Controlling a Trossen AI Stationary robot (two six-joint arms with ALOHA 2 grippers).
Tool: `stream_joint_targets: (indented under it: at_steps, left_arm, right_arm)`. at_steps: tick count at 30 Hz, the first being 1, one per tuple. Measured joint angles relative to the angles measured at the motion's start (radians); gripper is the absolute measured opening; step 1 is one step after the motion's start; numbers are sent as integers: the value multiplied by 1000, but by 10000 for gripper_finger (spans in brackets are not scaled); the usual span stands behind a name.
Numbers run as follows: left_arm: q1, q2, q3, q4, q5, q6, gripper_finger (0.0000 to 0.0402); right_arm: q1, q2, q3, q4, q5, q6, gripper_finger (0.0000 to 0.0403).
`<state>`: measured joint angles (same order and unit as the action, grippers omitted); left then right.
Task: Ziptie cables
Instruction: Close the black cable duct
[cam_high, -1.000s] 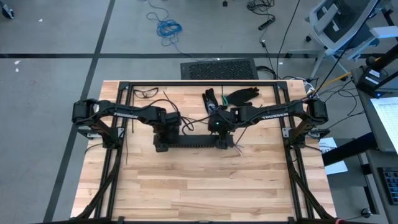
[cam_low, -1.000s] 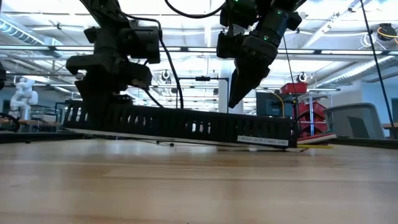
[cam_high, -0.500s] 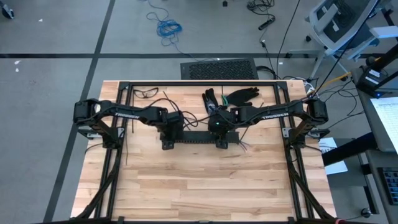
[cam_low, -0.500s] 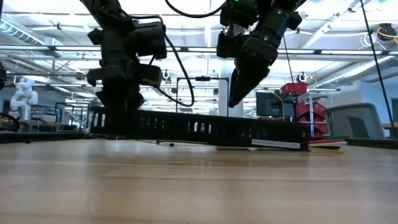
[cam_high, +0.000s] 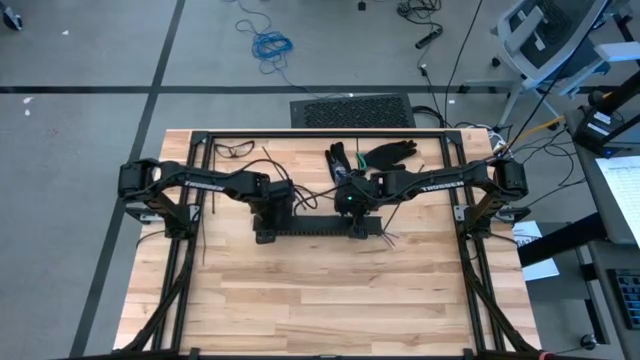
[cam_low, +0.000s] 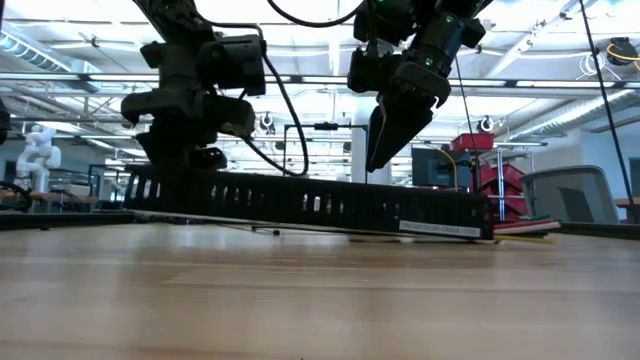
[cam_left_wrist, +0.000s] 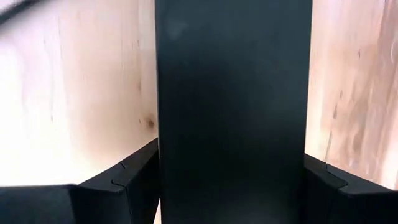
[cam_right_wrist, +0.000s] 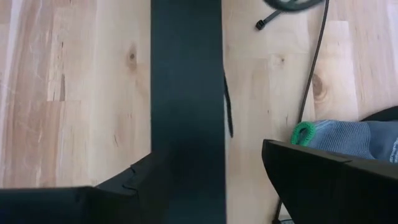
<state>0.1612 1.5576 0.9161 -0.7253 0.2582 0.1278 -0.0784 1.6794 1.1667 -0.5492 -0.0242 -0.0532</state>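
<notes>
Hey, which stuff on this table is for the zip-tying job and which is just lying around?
For the job: cables, ziptie, slotted rail held by left end effector, right end effector open above it.
Lying about: black glove, glasses.

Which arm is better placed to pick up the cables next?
Right. The right gripper hangs open above the rail, near the end where the cables lie; the left gripper is shut on the rail's far end.

Wooden table (cam_high: 330, 300), butcher-block top.
On it we see a black slotted rail (cam_high: 320, 227), cables (cam_high: 388, 238) at its right end, black gloves (cam_high: 375, 155) and glasses (cam_high: 235, 149) near the far edge.
</notes>
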Motion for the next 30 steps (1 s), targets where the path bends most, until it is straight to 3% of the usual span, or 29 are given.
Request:
stream_joint_targets:
  at_steps: [7,20,24,30]
  left_arm:
    - [1,3,1,198,-19,10,263]
    - [8,9,0,256,-57,-69,267]
    - [8,21,0,222,-57,-81,295]
    - [6,57,0,214,-48,-176,371]
  right_arm:
    - [0,0,0,-1,0,23,235]
    - [-1,0,0,0,29,79,235]
    - [-1,0,0,0,29,82,235]
    - [-1,0,0,0,28,71,235]
